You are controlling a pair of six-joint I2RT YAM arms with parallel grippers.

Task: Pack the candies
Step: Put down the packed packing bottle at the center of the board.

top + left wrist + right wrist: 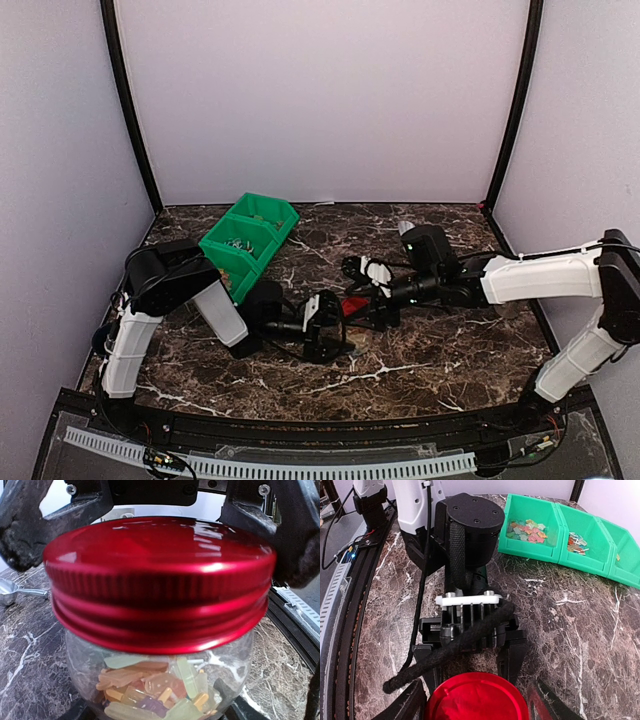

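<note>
Left gripper [157,540] clamps the red lid [160,585] of a glass jar [82,670]; we see candies [150,692] inside, its base cut off. Right gripper [477,707] straddles the lid, fingertips cropped: we cannot tell whether they touch.

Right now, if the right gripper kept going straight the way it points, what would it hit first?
The red lid on the jar, sitting between the right gripper's fingers. Right behind it is the left gripper, though depth is unclear.
</note>
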